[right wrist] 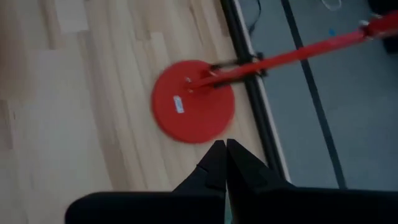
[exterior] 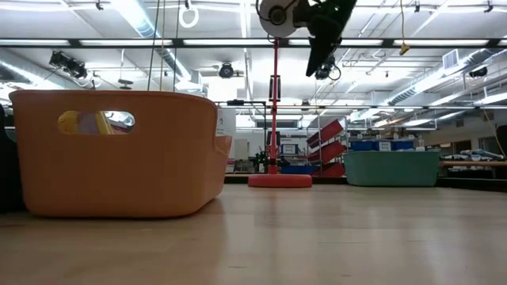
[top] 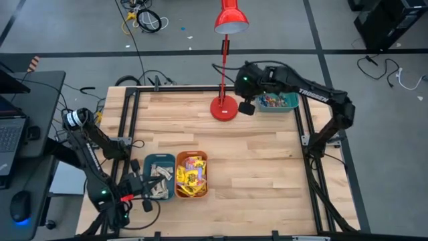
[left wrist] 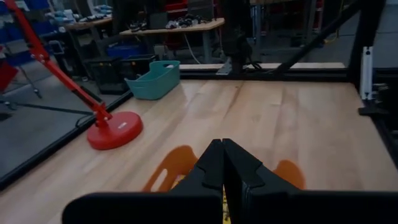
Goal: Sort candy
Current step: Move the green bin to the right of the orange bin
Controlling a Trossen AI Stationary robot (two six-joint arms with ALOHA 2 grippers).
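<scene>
Right gripper (right wrist: 224, 148) hangs with fingers pressed together, holding nothing, above the far side of the light wood table (top: 261, 154), near the red lamp base (top: 224, 108) and the teal bin (top: 277, 102) of small mixed candy (top: 271, 100); left gripper (left wrist: 222, 163) is likewise closed and empty, over the near-left bins. Orange bin (top: 192, 175) holds yellow candy packets (top: 191, 173), with another teal bin (top: 160, 175) of pale beige bars (top: 159, 179) just beside it. Around the table: grey floor, cables, shelves and ceiling lights behind.
</scene>
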